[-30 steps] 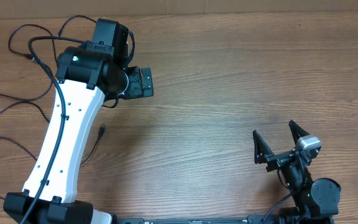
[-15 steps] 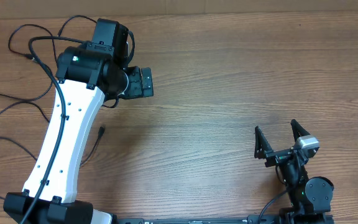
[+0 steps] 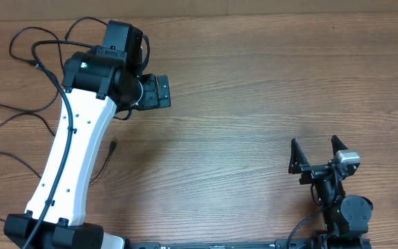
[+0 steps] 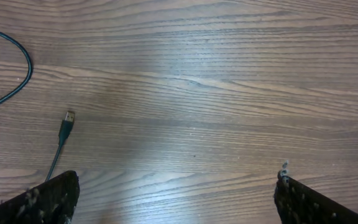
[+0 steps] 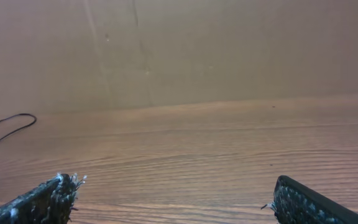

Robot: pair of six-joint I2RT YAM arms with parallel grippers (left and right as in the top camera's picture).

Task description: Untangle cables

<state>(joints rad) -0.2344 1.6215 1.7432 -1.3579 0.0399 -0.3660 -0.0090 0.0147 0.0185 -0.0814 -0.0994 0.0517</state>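
The cables lie as loose thin black strands over the left part of the wooden table (image 3: 254, 83). One strand ends in a small plug (image 3: 112, 146) beside the white left arm. In the left wrist view that silvery plug tip (image 4: 69, 116) rests flat on the wood, and a curved strand (image 4: 28, 65) lies at the far left. My left gripper (image 3: 159, 91) hovers open over bare wood, right of the strands, with nothing in it (image 4: 176, 199). My right gripper (image 3: 315, 149) stands open and empty at the near right (image 5: 179, 202). A distant strand (image 5: 23, 114) shows at the far left of the right wrist view.
The white left arm (image 3: 68, 152) reaches from the near left corner up across the strands, and some of them run under it. A brown wall (image 5: 197, 50) rises behind the table's far edge.
My right gripper has moved slightly right and lower, still open. The left arm and the strands have not moved.
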